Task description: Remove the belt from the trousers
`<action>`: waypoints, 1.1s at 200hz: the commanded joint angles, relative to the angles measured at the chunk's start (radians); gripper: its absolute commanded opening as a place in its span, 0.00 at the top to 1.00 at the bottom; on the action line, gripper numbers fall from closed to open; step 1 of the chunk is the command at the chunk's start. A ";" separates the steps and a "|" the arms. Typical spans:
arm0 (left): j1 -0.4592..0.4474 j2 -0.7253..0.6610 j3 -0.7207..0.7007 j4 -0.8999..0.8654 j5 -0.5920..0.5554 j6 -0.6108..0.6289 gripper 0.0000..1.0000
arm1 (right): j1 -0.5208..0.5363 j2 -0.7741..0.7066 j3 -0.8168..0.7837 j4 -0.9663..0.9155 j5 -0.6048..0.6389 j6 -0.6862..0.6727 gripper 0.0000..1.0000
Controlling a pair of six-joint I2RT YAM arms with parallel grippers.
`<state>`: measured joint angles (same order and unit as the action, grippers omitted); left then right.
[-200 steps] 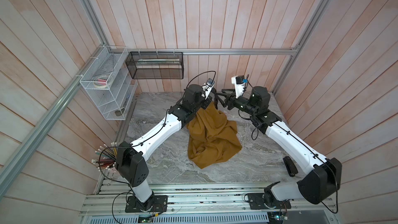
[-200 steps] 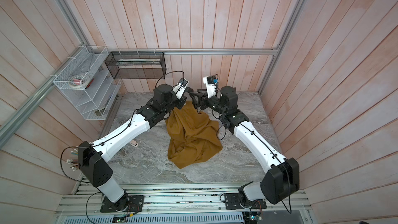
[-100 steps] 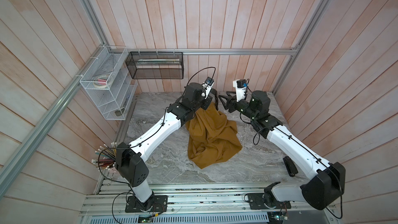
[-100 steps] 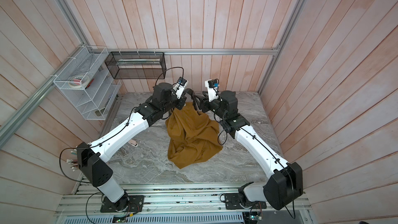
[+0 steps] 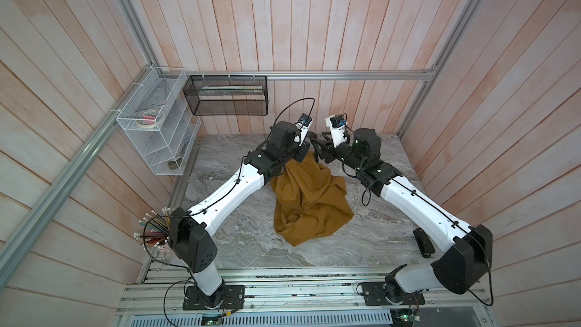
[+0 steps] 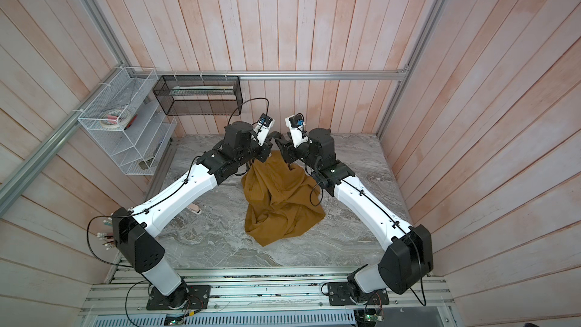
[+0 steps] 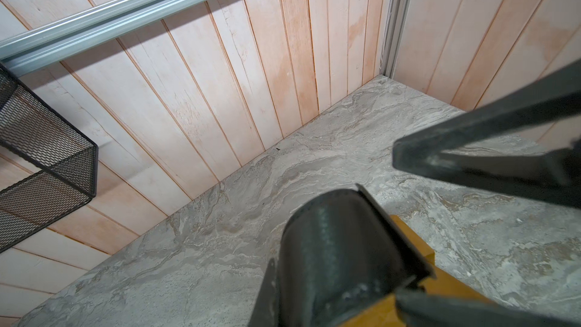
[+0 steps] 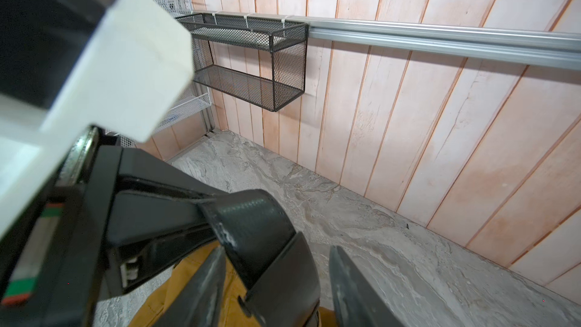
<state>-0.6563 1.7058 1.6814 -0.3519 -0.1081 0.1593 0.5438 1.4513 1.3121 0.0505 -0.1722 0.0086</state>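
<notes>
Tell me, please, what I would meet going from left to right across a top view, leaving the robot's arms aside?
white wire rack → black mesh basket → trousers → short black bar

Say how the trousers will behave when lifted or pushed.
Probably floppy: the trousers hang in deep folds and pool crumpled on the table. Likely light for their size: the fabric looks thin and creases finely. Pushed, they should bunch rather than slide whole, being soft cloth.
</notes>
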 commanded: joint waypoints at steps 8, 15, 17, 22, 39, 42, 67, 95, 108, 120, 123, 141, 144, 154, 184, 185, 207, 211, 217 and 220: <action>-0.004 -0.005 0.052 0.062 0.025 -0.032 1.00 | 0.010 0.019 0.029 -0.029 0.032 -0.032 0.45; -0.004 -0.005 0.051 0.062 0.025 -0.031 1.00 | 0.012 0.021 0.031 -0.033 0.035 -0.034 0.48; -0.005 -0.006 0.051 0.062 0.025 -0.031 1.00 | 0.012 0.021 0.031 -0.035 0.035 -0.035 0.49; -0.004 -0.005 0.050 0.062 0.025 -0.032 1.00 | 0.011 0.022 0.031 -0.039 0.037 -0.036 0.52; -0.004 -0.005 0.047 0.062 0.027 -0.032 1.00 | 0.013 0.021 0.029 -0.045 0.043 -0.040 0.67; -0.004 -0.005 0.047 0.062 0.026 -0.034 1.00 | 0.013 0.021 0.028 -0.046 0.043 -0.041 0.70; -0.005 -0.005 0.048 0.061 0.031 -0.036 1.00 | 0.012 0.016 0.022 -0.039 0.045 -0.045 0.84; -0.005 -0.005 0.047 0.059 0.035 -0.041 1.00 | 0.012 0.018 0.020 -0.037 0.036 -0.045 0.88; -0.005 -0.006 0.048 0.059 0.039 -0.045 1.00 | 0.012 0.021 0.017 -0.037 0.035 -0.045 0.88; -0.005 -0.008 0.048 0.057 0.042 -0.047 1.00 | 0.012 0.022 0.013 -0.034 0.031 -0.045 0.87; -0.005 -0.009 0.048 0.057 0.042 -0.047 1.00 | 0.012 0.023 0.013 -0.034 0.030 -0.045 0.87; -0.005 -0.009 0.051 0.055 0.044 -0.048 1.00 | 0.012 0.024 0.009 -0.032 0.026 -0.045 0.81; -0.005 -0.009 0.051 0.054 0.044 -0.049 1.00 | 0.013 0.024 0.009 -0.032 0.025 -0.045 0.80; -0.005 -0.012 0.051 0.051 0.047 -0.051 1.00 | 0.012 0.026 0.010 -0.033 0.026 -0.045 0.80; -0.005 -0.014 0.051 0.051 0.059 -0.060 1.00 | 0.012 0.032 0.008 -0.032 0.030 -0.047 0.76; -0.005 -0.014 0.052 0.051 0.058 -0.060 1.00 | 0.012 0.033 0.007 -0.032 0.030 -0.047 0.75; -0.005 -0.016 0.051 0.049 0.059 -0.063 1.00 | 0.012 0.038 0.007 -0.034 0.030 -0.046 0.73; -0.005 -0.017 0.051 0.049 0.059 -0.063 1.00 | 0.012 0.039 0.005 -0.034 0.030 -0.045 0.72; -0.005 -0.016 0.051 0.048 0.060 -0.065 1.00 | 0.012 0.039 0.005 -0.033 0.030 -0.045 0.73; -0.005 -0.016 0.051 0.047 0.061 -0.065 1.00 | 0.012 0.040 0.004 -0.032 0.031 -0.044 0.73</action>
<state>-0.6537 1.7142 1.6814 -0.3538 -0.0952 0.1223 0.5575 1.4719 1.3121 0.0250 -0.1543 -0.0345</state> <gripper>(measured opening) 0.077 0.274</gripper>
